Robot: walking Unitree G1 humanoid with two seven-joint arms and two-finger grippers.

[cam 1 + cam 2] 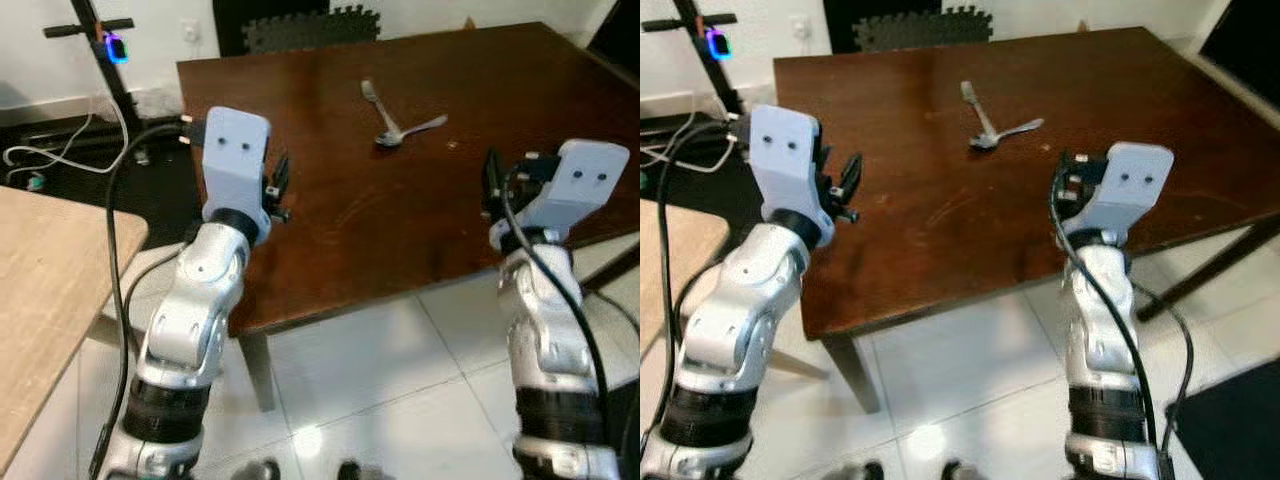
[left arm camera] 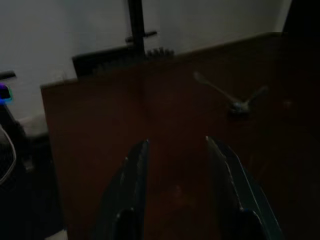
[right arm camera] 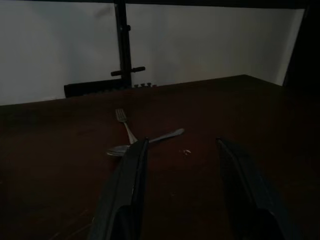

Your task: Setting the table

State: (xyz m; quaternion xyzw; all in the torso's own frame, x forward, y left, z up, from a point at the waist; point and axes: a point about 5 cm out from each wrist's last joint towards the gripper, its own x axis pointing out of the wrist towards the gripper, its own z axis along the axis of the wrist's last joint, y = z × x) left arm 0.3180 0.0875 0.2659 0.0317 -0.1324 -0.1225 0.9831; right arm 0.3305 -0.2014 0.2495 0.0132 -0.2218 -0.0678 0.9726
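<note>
A silver fork and a silver spoon lie crossed on the dark brown table, toward its far middle. Over the table's near left corner my left gripper is open with nothing between its fingers. My right gripper hovers open and empty over the near right edge. The fork and spoon lie just beyond its fingertips in the right wrist view. Both pieces are well ahead of the two grippers, and neither is touched.
A light wooden tabletop stands close on my left. A scooter with a blue light and loose cables are at the far left by the wall. Black foam matting lies behind the table. White tiles lie below.
</note>
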